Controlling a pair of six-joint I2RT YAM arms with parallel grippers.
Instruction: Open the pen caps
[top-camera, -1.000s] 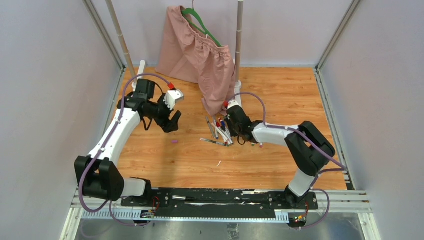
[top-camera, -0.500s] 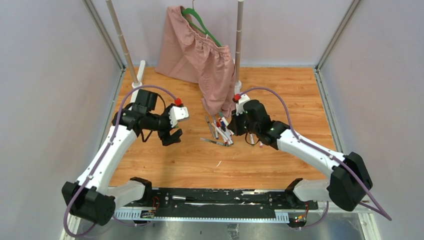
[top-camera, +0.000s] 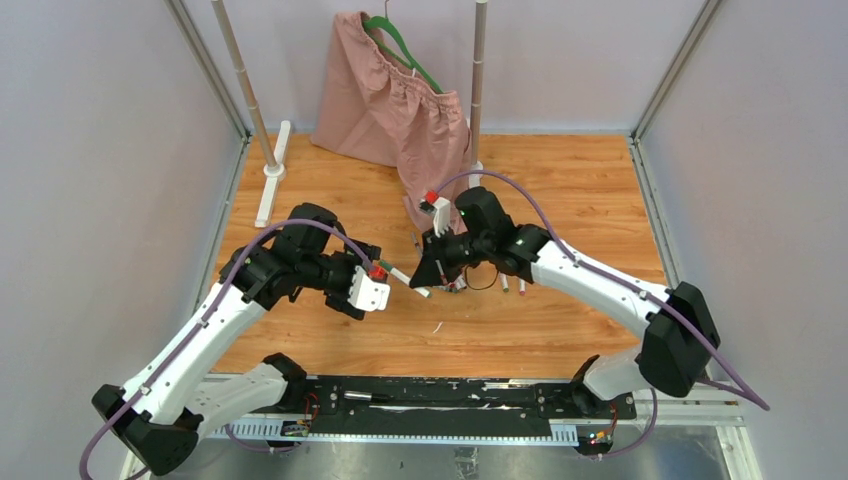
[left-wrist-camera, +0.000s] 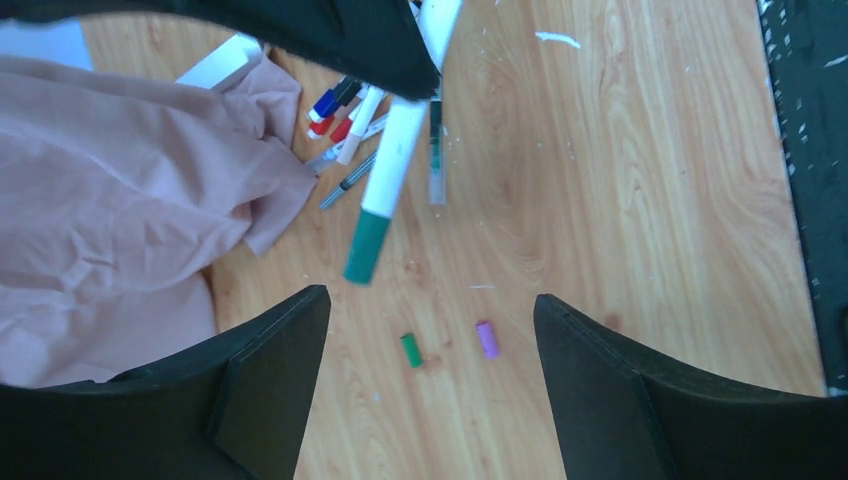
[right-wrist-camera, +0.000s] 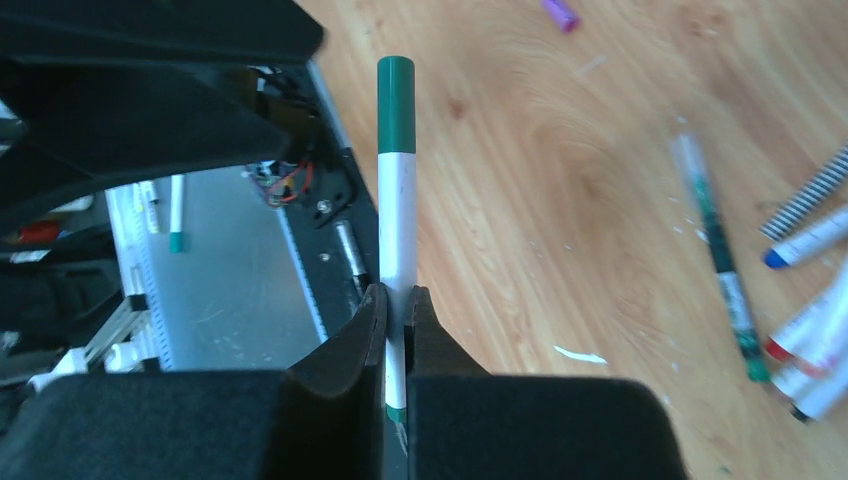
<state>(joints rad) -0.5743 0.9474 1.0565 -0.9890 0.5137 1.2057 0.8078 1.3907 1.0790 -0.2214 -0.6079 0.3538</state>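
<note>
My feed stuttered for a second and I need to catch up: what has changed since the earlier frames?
The right gripper left the pen pile, lifting a green-capped pen clamped in its shut jaws and pointing the green cap toward the left gripper. That gripper, open, swung inward and toward the near edge to face the cap. The hanging pink garment stayed put.

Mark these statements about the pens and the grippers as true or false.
1. The right gripper is shut on a white pen with a green cap. True.
2. The left gripper grips a cap. False: its jaws stand open, holding nothing.
3. A loose green cap and a loose purple cap lie on the table. True.
4. The pink cloth hangs on a red hanger. False: the hanger is green.
</note>
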